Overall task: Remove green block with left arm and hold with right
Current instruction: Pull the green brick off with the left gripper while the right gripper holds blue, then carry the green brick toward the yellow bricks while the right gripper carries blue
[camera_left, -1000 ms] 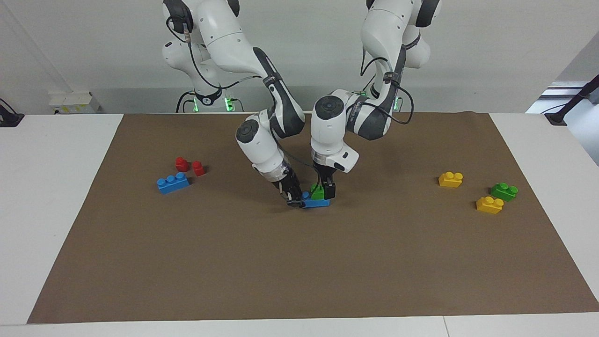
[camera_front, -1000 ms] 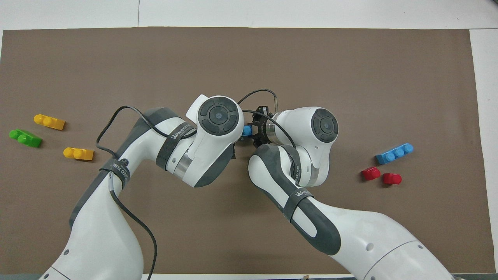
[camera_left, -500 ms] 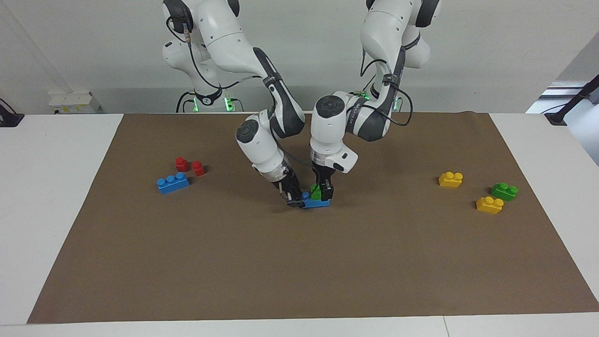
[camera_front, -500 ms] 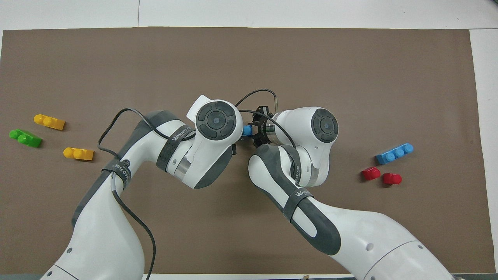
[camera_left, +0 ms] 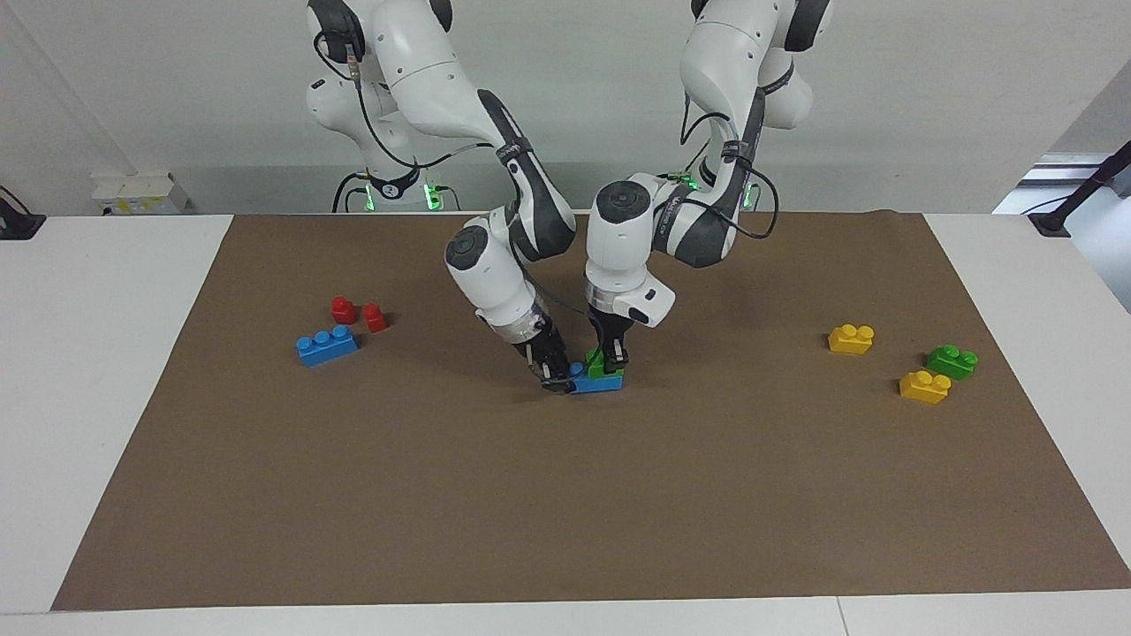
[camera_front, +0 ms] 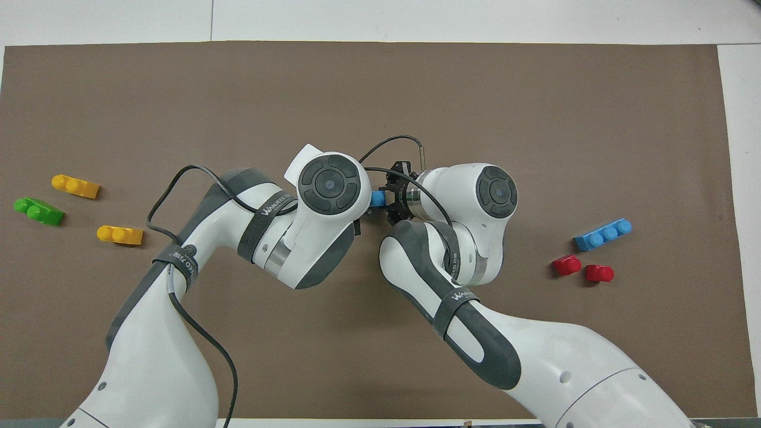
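Note:
A small green block [camera_left: 604,368] sits on a three-stud blue brick [camera_left: 594,383] at the middle of the brown mat. My left gripper [camera_left: 611,355] comes down from above and is shut on the green block's top. My right gripper [camera_left: 557,378] reaches in low from the right arm's end and is shut on the end of the blue brick. In the overhead view only a bit of the blue brick [camera_front: 376,199] shows beside the right gripper [camera_front: 389,200]. The left wrist hides the green block and the left gripper there.
A second green block [camera_left: 952,360] lies between two yellow bricks [camera_left: 851,338] [camera_left: 924,386] toward the left arm's end. Another blue brick [camera_left: 327,344] and two red pieces [camera_left: 343,309] [camera_left: 375,317] lie toward the right arm's end. The brown mat [camera_left: 565,512] covers the table.
The left gripper has shut on the green block. The right gripper and the blue brick have stayed in place.

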`<move>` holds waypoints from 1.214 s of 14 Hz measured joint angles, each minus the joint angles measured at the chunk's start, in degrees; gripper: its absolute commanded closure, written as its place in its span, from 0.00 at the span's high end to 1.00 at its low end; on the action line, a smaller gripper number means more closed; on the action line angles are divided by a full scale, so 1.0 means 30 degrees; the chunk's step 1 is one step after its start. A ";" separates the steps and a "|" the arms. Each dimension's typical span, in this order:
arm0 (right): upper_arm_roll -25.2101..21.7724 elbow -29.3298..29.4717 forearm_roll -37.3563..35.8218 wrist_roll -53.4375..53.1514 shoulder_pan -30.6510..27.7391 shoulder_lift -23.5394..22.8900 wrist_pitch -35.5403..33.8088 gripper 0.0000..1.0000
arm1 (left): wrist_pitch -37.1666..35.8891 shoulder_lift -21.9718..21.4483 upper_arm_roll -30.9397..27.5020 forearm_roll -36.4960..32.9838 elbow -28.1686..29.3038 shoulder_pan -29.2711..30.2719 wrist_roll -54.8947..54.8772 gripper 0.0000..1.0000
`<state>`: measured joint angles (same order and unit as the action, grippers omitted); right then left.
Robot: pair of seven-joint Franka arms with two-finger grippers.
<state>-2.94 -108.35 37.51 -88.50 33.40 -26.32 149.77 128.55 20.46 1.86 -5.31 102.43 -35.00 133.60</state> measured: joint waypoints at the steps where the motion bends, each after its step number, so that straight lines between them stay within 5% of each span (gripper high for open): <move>1: 0.0006 0.0017 0.0000 0.0000 0.0001 0.0000 0.0006 0.00 | -0.0294 -0.0329 -0.0011 -0.0005 -0.0035 0.0012 -0.0162 0.00; 7: -0.0194 0.0186 0.0000 0.0031 -0.0325 0.0041 -0.0230 0.00 | -0.2787 -0.2974 -0.0311 -0.0087 -0.0088 0.1997 -0.4036 0.00; 9: -0.0329 0.0812 -0.0005 0.1138 -0.1474 0.0333 -0.2023 0.00 | -0.2870 -0.3077 -0.0334 -0.0071 -0.0079 0.3191 -0.6475 0.00; 17: -0.0649 0.0928 -0.0628 1.3737 -1.1295 0.1926 -1.0170 0.00 | -0.2849 -0.2992 -0.0397 0.1056 0.0068 0.8928 -1.6720 0.00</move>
<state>-4.88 -105.57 35.63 -47.29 -0.49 -20.54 119.26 120.01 11.48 0.67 -2.15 102.63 -8.22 83.44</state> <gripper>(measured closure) 0.652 0.656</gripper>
